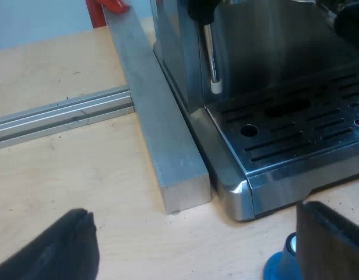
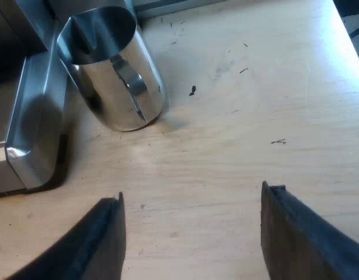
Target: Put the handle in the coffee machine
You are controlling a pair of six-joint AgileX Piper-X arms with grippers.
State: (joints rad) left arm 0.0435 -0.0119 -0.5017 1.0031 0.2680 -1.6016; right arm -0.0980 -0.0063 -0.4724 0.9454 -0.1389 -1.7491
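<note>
**Both hands free, the pickup yet to come**

Left hand (image 1: 194, 233) hangs low over the worktop (image 1: 63, 175), fingers spread wide, nothing between them. It sits right at the corner of the espresso machine (image 1: 273, 52), looking across the slotted drip tray (image 1: 302, 128) with the steam wand (image 1: 211, 58) hanging above it. A metal bar (image 1: 162, 134) lies along the machine's side, meeting a rail (image 1: 57, 116).

Over to the right hand (image 2: 194, 198): also released, over bare wood, with a steel jug (image 2: 115, 76) standing just beside the machine's corner.

My read is that this is the very start. The next move calls for one hand to close on the holder's handle, then carry it up under the machine's front.

Now the trouble. The machine's front above the tray is cut off, so I can't tell whether anything is locked in there. A red piece (image 1: 106, 7) past the bar's far end is clipped, so I cannot say what it is. A blue round thing (image 1: 278, 269), perhaps the tamper, sits just beside one left finger, half hidden.
</note>
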